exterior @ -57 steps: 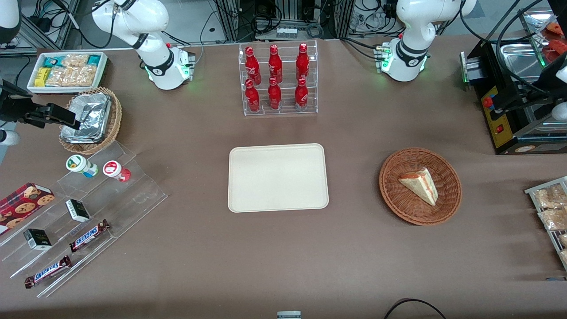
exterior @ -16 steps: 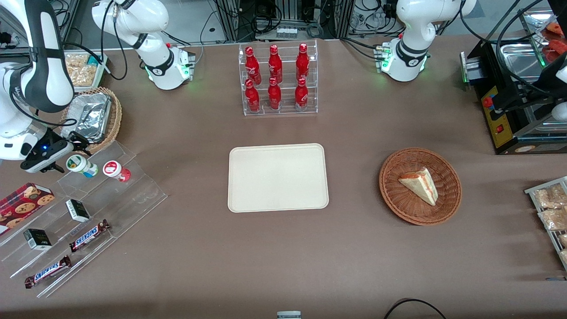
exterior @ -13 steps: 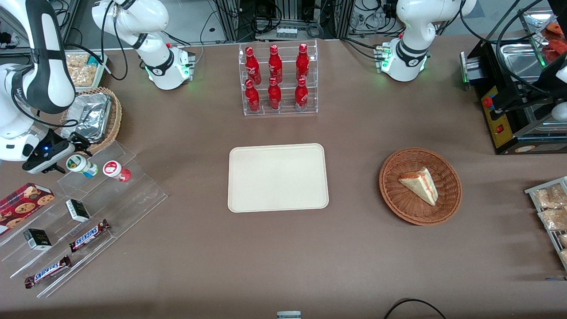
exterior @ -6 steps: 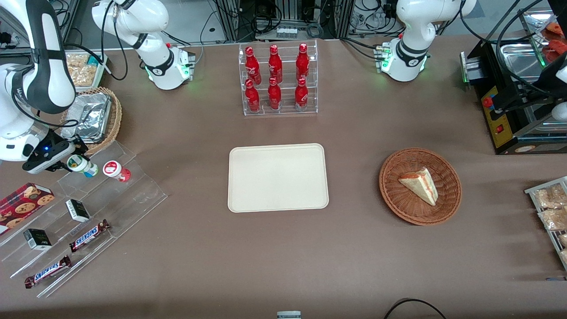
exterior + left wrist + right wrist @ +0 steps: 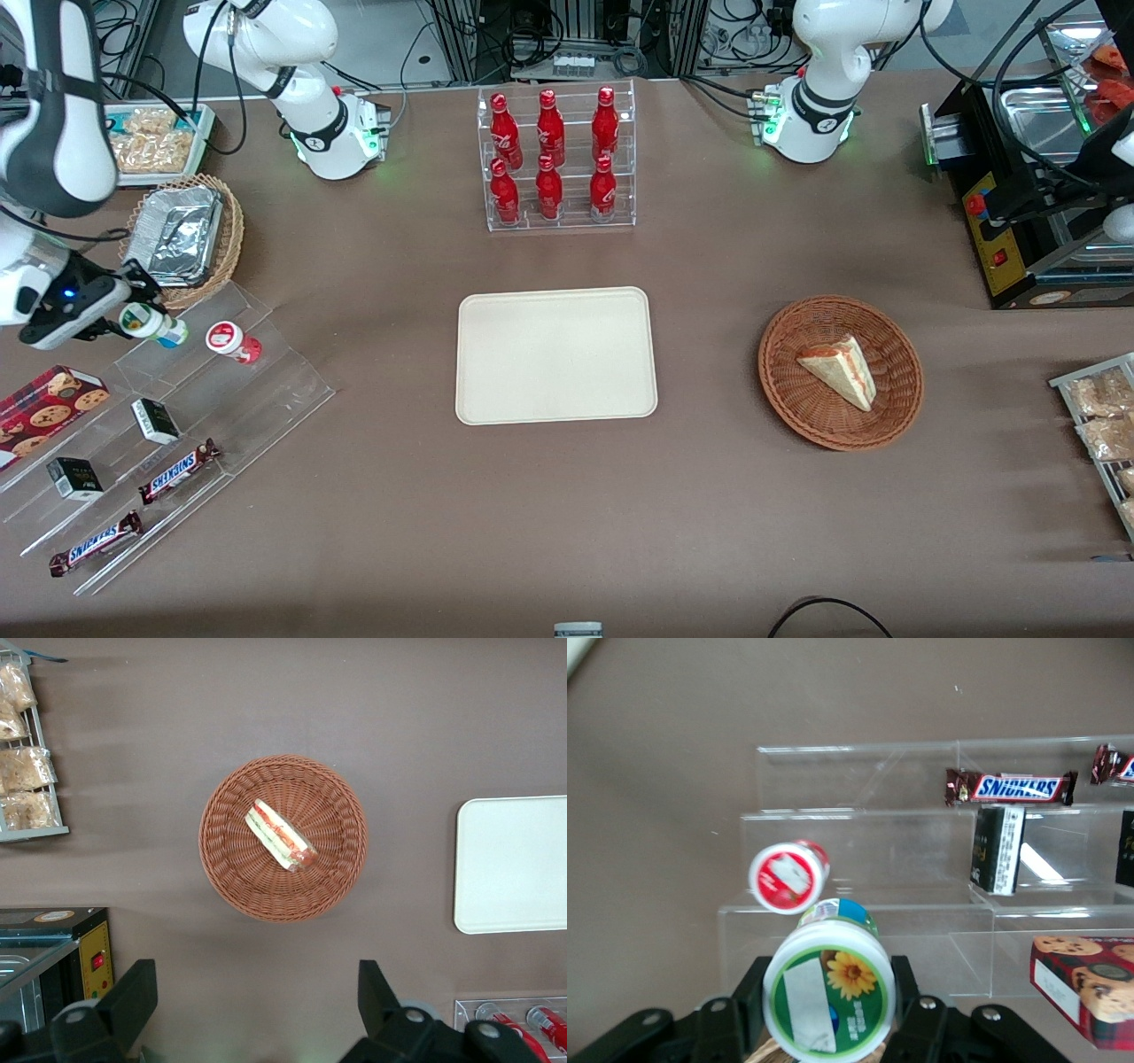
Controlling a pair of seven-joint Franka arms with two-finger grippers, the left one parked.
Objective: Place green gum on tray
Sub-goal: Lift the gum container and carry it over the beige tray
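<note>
the tool (image 5: 133,312) is clamped on the green gum (image 5: 152,324), lifted off the acrylic stand (image 5: 204,381), well apart from the tray (image 5: 556,356) awaiting it.

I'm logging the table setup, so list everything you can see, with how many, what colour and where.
green gum: one, green-and-white lid, in the hand, lifted off the top step
red gum: one, red lid, middle step of acrylic stand
tray: one, cream, table centre
Snickers bars: two, brown, lower steps
black boxes: two, middle steps
cookie box: one, red, top step of stand
cola bottles: six, red, acrylic rack
sandwich: one, in brown wicker basket
foil tray: silver, in another basket
hand: shut on green gum
</note>
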